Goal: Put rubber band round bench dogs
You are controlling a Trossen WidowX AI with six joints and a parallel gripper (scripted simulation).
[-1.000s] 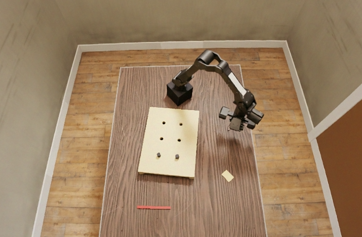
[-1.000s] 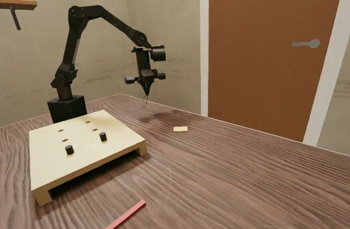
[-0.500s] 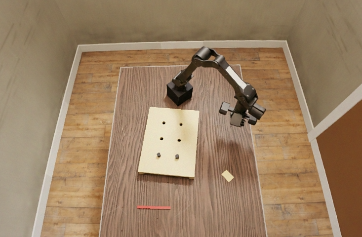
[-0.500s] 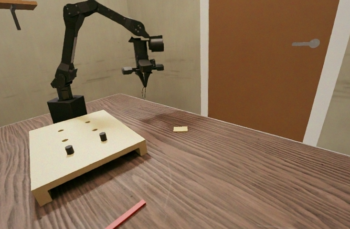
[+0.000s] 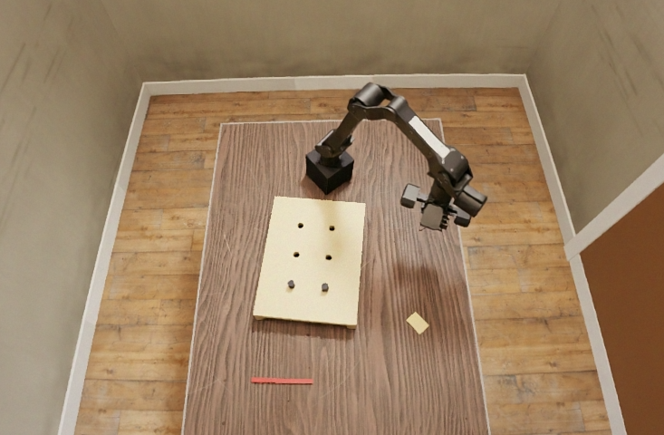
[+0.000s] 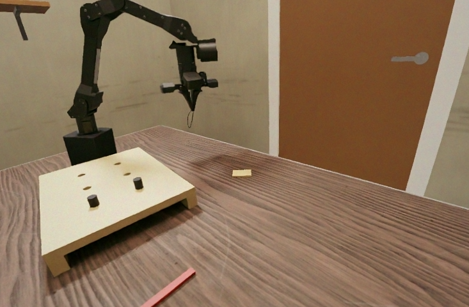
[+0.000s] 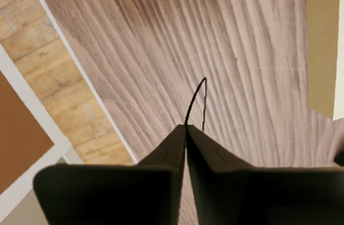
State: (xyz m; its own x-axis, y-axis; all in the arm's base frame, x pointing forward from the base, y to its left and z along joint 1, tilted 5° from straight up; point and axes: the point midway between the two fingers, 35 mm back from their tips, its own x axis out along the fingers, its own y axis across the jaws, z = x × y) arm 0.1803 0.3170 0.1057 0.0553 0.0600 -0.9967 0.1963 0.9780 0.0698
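Gripper (image 6: 191,108) high above table (image 6: 314,231), upper centre of exterior view. Jaws pressed together, clamped on band (image 6: 189,119); thin black loop dangling below tips, off table. Board (image 6: 107,202) flat at left, two dogs (image 6: 93,201) (image 6: 137,183) upright in near holes. Band well apart from dogs.

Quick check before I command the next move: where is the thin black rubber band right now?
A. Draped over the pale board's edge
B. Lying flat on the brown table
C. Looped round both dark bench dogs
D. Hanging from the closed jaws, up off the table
D: the thin black rubber band dangles as a narrow loop from the gripper, whose jaws are pinched shut on it high above the brown wooden table.
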